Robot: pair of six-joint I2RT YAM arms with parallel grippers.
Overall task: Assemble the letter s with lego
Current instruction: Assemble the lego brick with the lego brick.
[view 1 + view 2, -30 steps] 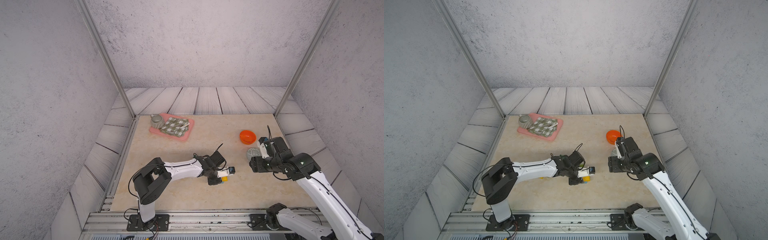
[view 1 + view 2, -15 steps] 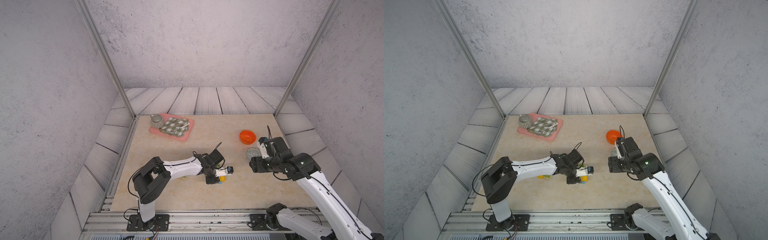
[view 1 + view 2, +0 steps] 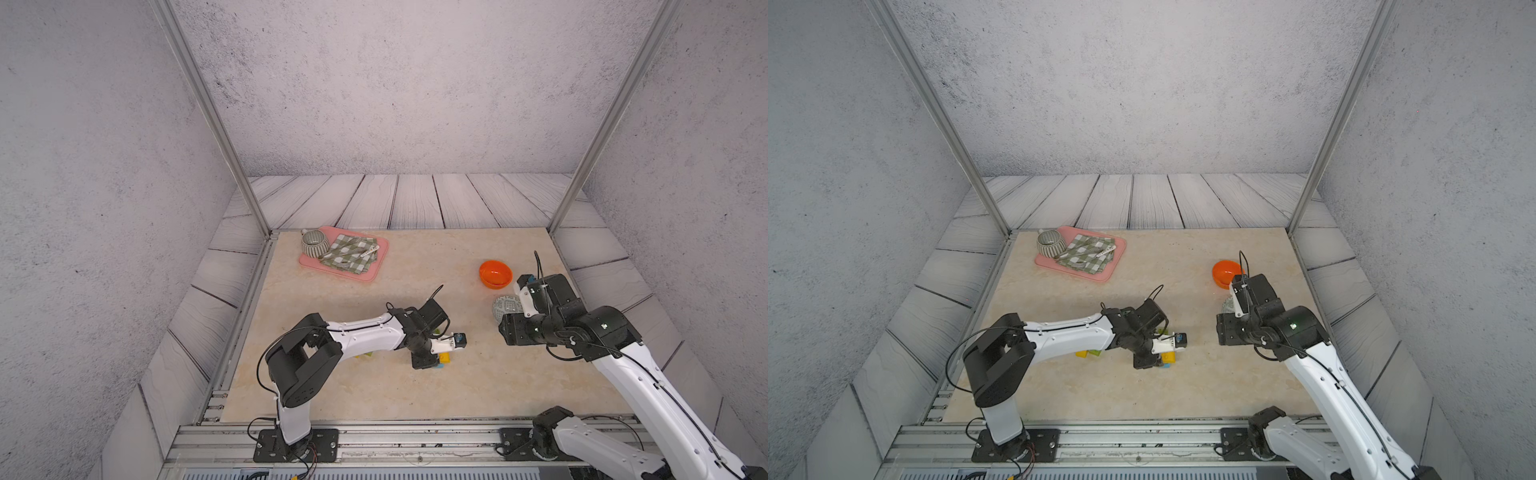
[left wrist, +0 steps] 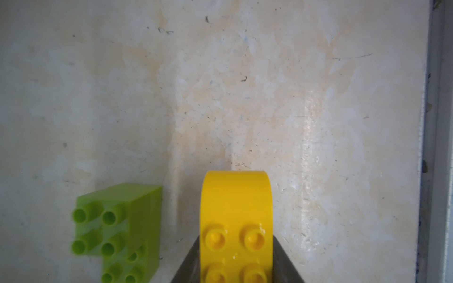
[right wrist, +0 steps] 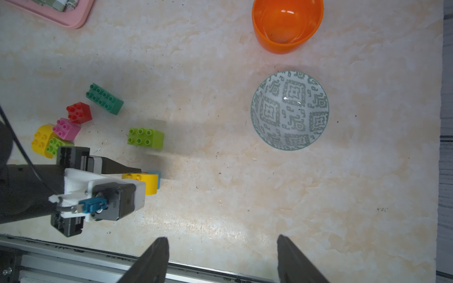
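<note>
In a top view, the left gripper point(image 3: 439, 360) is clamped on a yellow round-ended studded plastic brick point(image 3: 445, 356), well apart from the orange plastic bowl point(image 3: 494, 274). Left wrist view: both fingers point(image 4: 190, 267) press its sides. Right wrist view: the right gripper point(image 5: 221, 237) stands open and empty.

Orange bowl point(image 5: 287, 27), patterned bowl point(image 5: 290, 110), pink tray point(image 3: 381, 259), checked cloth point(image 3: 351, 255)

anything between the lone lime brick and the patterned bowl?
Nothing. The right wrist view shows only bare tabletop between the lone lime brick and the patterned bowl, with a shadow across part of it.
</note>
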